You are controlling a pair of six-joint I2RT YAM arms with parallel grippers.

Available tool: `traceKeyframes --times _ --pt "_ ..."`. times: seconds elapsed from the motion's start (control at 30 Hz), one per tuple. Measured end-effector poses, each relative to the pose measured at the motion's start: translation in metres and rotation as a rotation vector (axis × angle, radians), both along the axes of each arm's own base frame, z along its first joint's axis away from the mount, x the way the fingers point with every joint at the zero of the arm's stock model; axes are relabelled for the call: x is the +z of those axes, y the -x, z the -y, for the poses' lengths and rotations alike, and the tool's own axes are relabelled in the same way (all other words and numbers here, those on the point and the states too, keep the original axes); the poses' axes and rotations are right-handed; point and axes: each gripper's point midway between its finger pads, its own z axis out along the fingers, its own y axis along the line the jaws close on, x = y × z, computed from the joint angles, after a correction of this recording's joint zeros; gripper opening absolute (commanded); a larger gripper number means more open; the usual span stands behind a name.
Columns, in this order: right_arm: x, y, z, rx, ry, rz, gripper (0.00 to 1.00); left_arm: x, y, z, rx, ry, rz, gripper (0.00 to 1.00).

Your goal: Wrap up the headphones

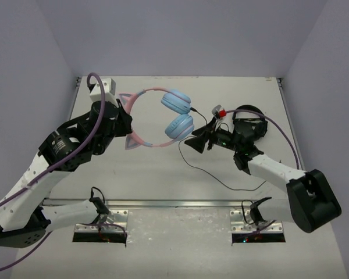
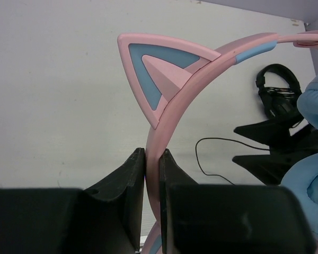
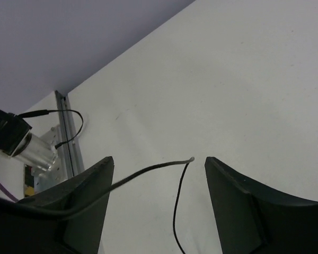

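Top view: headphones point(image 1: 175, 102) are held up over the far middle of the tabletop point(image 1: 163, 203), ear cups point(image 1: 180, 126) pointing right; the left gripper point(image 1: 125, 121) is on the pink headband point(image 1: 145, 92). The right gripper point(image 1: 190, 142) is just beside the cups, and black headphones point(image 1: 248, 114) lie behind it. Left wrist: fingers point(image 2: 128, 180) are clamped on the headband point(image 2: 172, 100) below a cat ear point(image 2: 156, 71). Right wrist: the jaws are spread, with the thin cable point(image 3: 148, 170) loose between them.

my left gripper point(image 2: 152, 154) black; headphones point(image 1: 175, 102) pink band, light blue cups, black cable point(image 3: 175, 211); table point(image 1: 163, 174) white.
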Motion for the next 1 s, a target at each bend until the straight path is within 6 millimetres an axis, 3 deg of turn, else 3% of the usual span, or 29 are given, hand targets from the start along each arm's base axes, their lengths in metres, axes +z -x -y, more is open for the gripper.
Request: traceKeyframes --times 0.07,0.2,0.3,0.37,0.47,0.53,0.77,0.87,1.0 --pt "-0.003 -0.012 -0.005 -0.011 -0.011 -0.018 0.64 0.005 0.001 0.005 -0.022 0.019 0.005 0.0" --pt "-0.003 -0.025 -0.024 0.018 -0.073 -0.041 0.63 0.017 0.002 0.013 -0.058 0.08 0.034 0.0" --pt "0.001 -0.024 -0.04 0.054 -0.102 -0.046 0.35 0.027 0.004 0.016 -0.078 0.122 0.063 0.0" --pt "0.008 -0.022 -0.047 0.075 -0.121 -0.042 0.07 0.034 0.006 0.015 -0.081 0.141 0.085 0.0" --pt "0.02 -0.019 -0.047 0.064 -0.146 -0.025 0.02 0.042 0.007 0.01 -0.072 0.156 0.125 0.0" --pt "0.028 -0.02 -0.037 0.002 -0.149 0.006 0.01 0.044 0.005 0.002 -0.044 0.151 0.155 0.0" --pt "0.051 -0.005 0.026 -0.294 -0.112 0.149 0.01 0.013 0.002 -0.036 0.091 0.002 0.194 0.0" --pt "0.058 -0.001 0.049 -0.391 -0.079 0.196 0.01 -0.001 -0.004 -0.035 0.066 -0.076 0.214 0.0" --pt "0.069 -0.001 0.065 -0.453 -0.001 0.241 0.01 -0.029 -0.012 -0.015 -0.062 -0.189 0.193 0.01"
